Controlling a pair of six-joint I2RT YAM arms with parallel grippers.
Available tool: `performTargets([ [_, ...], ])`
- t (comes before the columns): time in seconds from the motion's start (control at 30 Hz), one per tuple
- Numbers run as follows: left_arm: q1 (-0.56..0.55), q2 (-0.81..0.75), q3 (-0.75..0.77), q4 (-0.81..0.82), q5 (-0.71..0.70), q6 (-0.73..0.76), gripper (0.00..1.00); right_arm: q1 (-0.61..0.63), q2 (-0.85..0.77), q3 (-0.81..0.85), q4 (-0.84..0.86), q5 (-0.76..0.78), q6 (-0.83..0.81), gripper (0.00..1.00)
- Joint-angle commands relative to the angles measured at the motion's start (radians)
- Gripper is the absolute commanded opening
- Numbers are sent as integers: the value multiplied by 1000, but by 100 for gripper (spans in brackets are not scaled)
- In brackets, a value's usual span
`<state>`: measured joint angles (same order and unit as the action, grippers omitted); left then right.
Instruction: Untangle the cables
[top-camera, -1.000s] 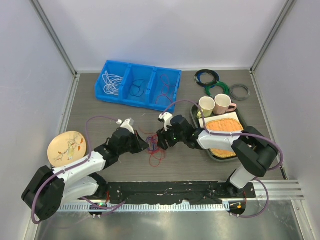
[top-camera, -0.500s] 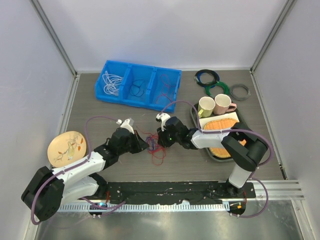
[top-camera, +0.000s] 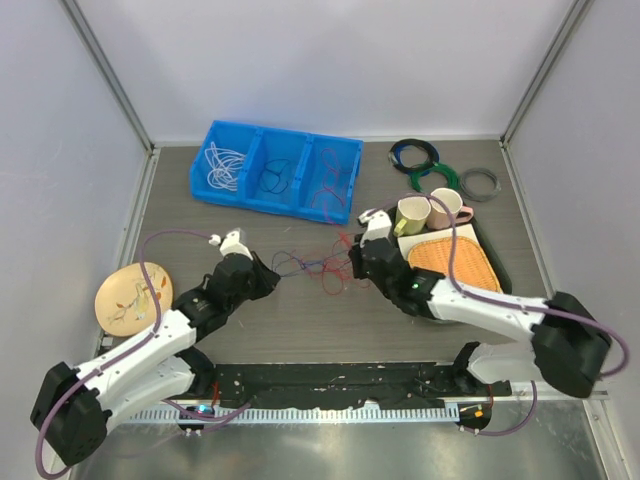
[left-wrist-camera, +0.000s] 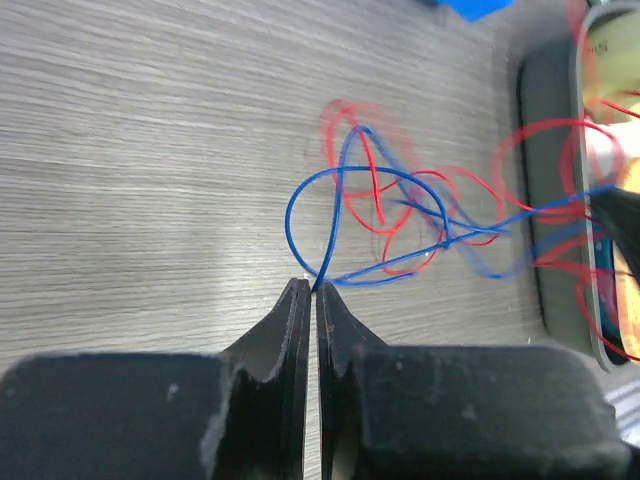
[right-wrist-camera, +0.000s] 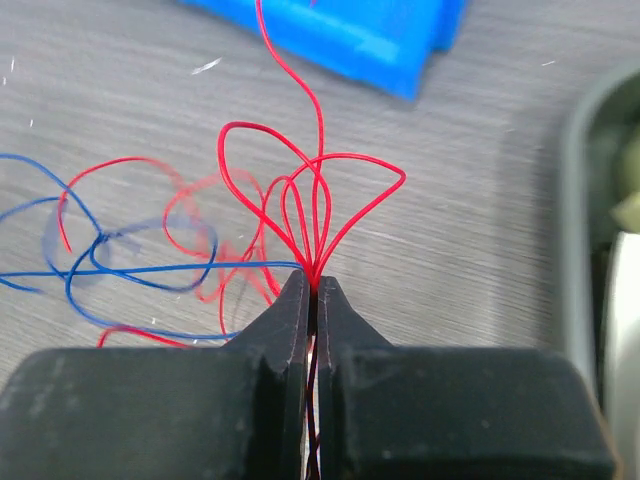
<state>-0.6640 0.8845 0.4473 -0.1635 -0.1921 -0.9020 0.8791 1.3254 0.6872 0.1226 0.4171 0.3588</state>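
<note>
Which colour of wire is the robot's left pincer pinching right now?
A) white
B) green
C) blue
C: the left wrist view shows the blue wire running straight into the closed tips of the left pincer. The white wires lie untouched in the blue bin, and the right pincer grips loops of red wire.

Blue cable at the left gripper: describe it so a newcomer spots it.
In front of the blue bin, mid-table, a tangle stretches between the left gripper and right gripper. The blue cable is the strand pinched in the left gripper, the only dark-blue one among red cable loops.
</note>
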Motion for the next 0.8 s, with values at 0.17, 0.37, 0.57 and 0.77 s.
performTargets([
  [0.17, 6, -84, 39, -243, -245, -28, 3, -20, -359, -129, -98, 298, 11, 1],
  [0.37, 6, -85, 64, -321, -326, -71, 0, -22, -393, -132, -115, 310, -3, 1],
  [0.57, 6, -39, 28, -26, 49, 109, 49, -22, -384, -132, -40, 88, -61, 1],
  [0.77, 3, 71, 27, 275, 479, 294, 98, -20, -414, -110, -5, -85, -66, 1],
])
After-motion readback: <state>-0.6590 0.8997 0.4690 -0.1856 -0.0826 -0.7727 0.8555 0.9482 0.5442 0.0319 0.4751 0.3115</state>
